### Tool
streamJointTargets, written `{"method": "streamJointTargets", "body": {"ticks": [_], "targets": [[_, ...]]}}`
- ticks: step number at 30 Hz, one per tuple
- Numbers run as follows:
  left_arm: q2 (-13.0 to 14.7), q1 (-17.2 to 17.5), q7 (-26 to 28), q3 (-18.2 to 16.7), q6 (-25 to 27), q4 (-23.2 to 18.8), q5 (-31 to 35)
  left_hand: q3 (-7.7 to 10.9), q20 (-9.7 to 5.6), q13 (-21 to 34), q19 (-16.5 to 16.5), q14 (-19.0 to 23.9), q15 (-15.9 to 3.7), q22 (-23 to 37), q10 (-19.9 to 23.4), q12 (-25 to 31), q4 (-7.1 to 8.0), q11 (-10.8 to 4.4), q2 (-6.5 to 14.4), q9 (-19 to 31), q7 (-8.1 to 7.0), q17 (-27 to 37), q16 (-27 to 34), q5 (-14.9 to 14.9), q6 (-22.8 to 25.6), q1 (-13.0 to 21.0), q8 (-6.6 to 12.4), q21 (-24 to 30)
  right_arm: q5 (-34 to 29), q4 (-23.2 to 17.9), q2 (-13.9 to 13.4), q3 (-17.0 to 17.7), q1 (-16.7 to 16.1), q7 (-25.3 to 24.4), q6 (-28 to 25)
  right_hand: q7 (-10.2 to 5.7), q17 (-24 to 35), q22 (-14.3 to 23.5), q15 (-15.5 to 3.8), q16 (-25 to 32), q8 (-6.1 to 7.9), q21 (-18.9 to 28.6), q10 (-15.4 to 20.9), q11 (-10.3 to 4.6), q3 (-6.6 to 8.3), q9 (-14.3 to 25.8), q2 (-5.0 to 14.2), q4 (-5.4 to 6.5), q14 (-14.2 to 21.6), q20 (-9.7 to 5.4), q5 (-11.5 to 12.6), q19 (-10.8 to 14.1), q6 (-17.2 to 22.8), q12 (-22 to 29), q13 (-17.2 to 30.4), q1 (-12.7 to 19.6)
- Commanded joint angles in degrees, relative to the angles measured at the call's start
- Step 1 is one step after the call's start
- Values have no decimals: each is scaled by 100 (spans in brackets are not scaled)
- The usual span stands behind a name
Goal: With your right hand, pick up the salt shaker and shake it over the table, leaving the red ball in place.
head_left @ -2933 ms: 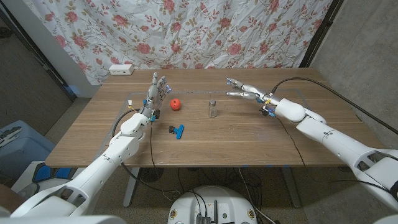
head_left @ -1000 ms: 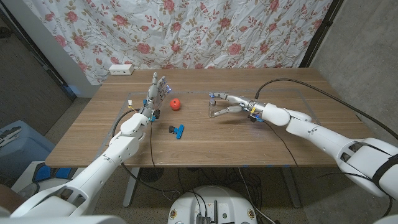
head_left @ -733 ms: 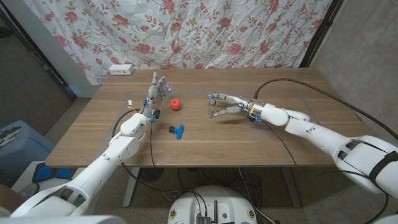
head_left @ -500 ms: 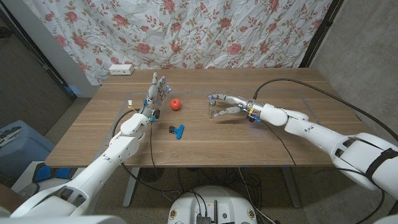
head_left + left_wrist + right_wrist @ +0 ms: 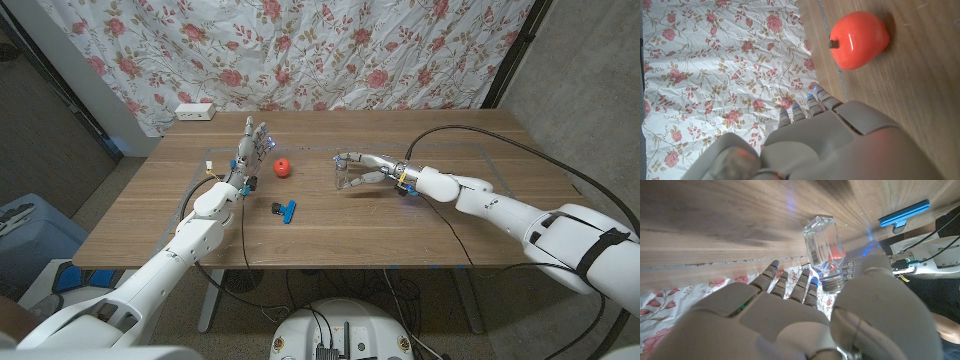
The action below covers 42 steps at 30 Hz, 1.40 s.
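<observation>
Floral cloth [image 5: 300, 50] hangs behind the wooden desk [image 5: 330, 225]. On the desk, the right hand [image 5: 365, 166] reaches in from the right with its fingers [image 5: 347, 157] around the shaker [image 5: 343, 172]; the right wrist view shows the glass shaker [image 5: 823, 250] between fingers and thumb, though whether they press on it I cannot tell. The red ball [image 5: 284, 167] sits well to the shaker's left, apart from both hands. The left hand [image 5: 252, 150] stands just beside the ball, fingers spread and pointing level toward the back of the desk, holding nothing. A blue clip [image 5: 286, 210] lies nearer the front edge, and a white power strip [image 5: 195, 112] sits at the far left corner.
</observation>
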Motion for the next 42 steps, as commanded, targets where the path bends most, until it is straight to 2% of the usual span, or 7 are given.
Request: {"method": "streamJointTargets", "body": {"ticks": [1,4,13,27,42], "targets": [[0,1,1,0,-1,-1,0,-7,-135,20,50,13,-604,27,12,22,27,-34,580,35,-40,34,30,39,6,-2,25,27,-48,569,215,-272,293,-202,177,-78,25,20,-65,77,76,-17,120,-66,63,8,34,14,74,-16,68,89,142,22,11,116],[0,1,1,0,-1,-2,0,-7,-137,20,50,14,-604,27,11,21,27,-33,581,34,-40,34,31,39,7,-2,25,27,-52,670,259,-330,345,-281,192,-114,30,19,-115,91,115,-26,206,-130,93,9,60,16,113,-40,102,136,240,22,10,197],[1,2,1,0,0,-3,0,-7,-137,20,47,12,-601,27,11,21,27,-36,581,34,-34,35,30,38,6,-3,25,26,7,887,352,-487,468,-359,256,-189,63,18,-308,205,305,-74,672,-175,150,13,144,61,376,-102,204,281,724,39,5,416],[0,0,0,0,-1,-1,0,-7,-135,20,47,11,-600,27,14,22,27,-25,580,34,-43,35,29,39,5,-2,24,26,35,1008,386,-628,551,-503,272,-207,115,21,-572,396,609,-107,1412,-189,115,63,212,116,806,-121,231,433,1426,66,7,493],[0,2,0,0,-2,-1,0,-7,-134,20,47,12,-604,27,11,21,27,-33,580,34,-42,35,29,38,5,-2,24,26,143,1232,491,-806,699,-365,300,-215,182,22,-791,552,868,-121,1971,-203,120,102,452,161,1095,-210,146,505,1998,61,15,526]]}}
